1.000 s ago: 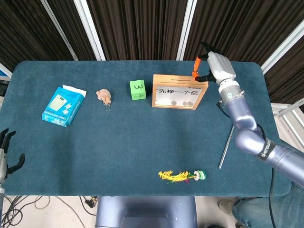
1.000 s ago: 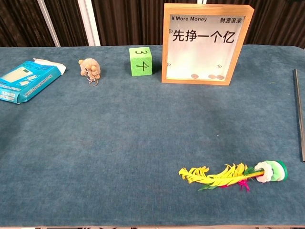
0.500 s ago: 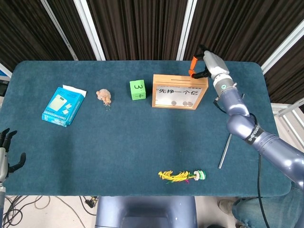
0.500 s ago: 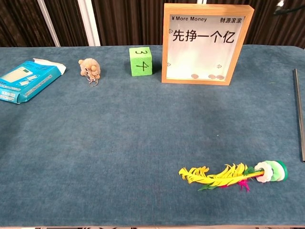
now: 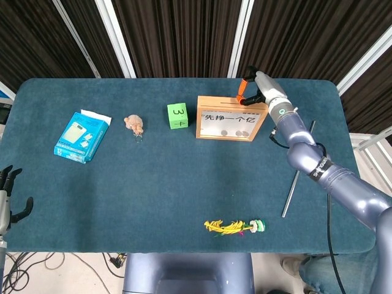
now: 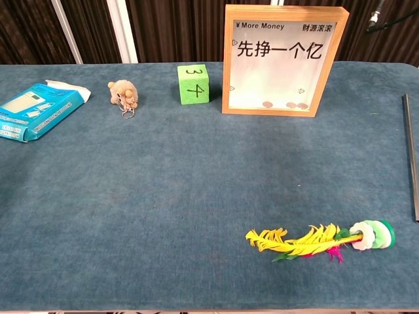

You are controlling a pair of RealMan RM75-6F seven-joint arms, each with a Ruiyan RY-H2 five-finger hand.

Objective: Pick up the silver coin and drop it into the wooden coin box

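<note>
Currently, the right robot hand [image 5: 254,90] is hovering over the top edge of the wooden coin box [image 5: 231,117], toward its right end. Its orange-tipped fingers [image 5: 244,90] are drawn together and pointing down at the box top, a posture consistent with a pinch over the slot. The silver coin is too small to make out between them, so whether this robot hand is grasping it or has let it go cannot be told. The chest view is not showing the hand.

The box is standing upright near the far edge of the blue surface [image 5: 184,202], its clear front facing the robot. This orientation is keeping the top edge reachable from above and is letting the contents be checked: several coins [image 6: 285,104] are lying along the bottom inside the window. Whether the task coin is among them cannot be judged.

The left robot hand [image 5: 7,196] is held raised at the near left corner, released, fingers apart and holding nothing, well clear of the work area.

Other items are sitting apart from the box and are not obstructing the approach:
- green cube [image 5: 177,116], just left of the box
- small plush keychain [image 5: 134,124]
- blue packet [image 5: 81,136]
- thin metal rod [image 5: 292,193]
- yellow feathered toy [image 5: 234,227]
</note>
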